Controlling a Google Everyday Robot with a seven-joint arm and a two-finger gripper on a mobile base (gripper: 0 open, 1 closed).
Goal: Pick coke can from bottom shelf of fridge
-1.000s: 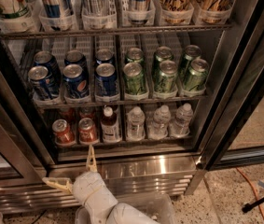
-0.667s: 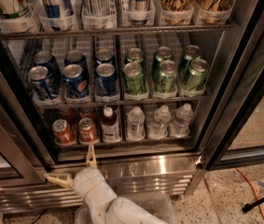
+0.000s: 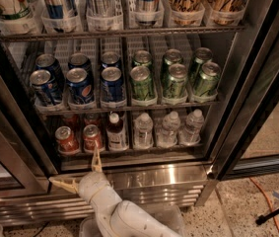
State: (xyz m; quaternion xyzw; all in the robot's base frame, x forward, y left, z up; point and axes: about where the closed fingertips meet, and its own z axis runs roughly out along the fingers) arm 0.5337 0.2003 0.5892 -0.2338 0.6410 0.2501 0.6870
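1. The fridge fills most of the frame, with its glass door swung open at the right.
2. Top shelf, upper edge of the frame: tall cans stand in clear plastic trays, their tops cut off from view.
3. Middle shelf: blue cans fill three lanes at the left and green cans three lanes at the right, two deep.
4. The bottom shelf holds the coke can at lower left, upright in the front row. Another red can stands just left of it, with more red cans dim behind.
5. Right of the coke can stand a dark bottle with a white cap, then three clear water bottles.
6. The gripper sits at lower left in front of the steel base, fingers spread wide. One points up just below the coke can and holds nothing.
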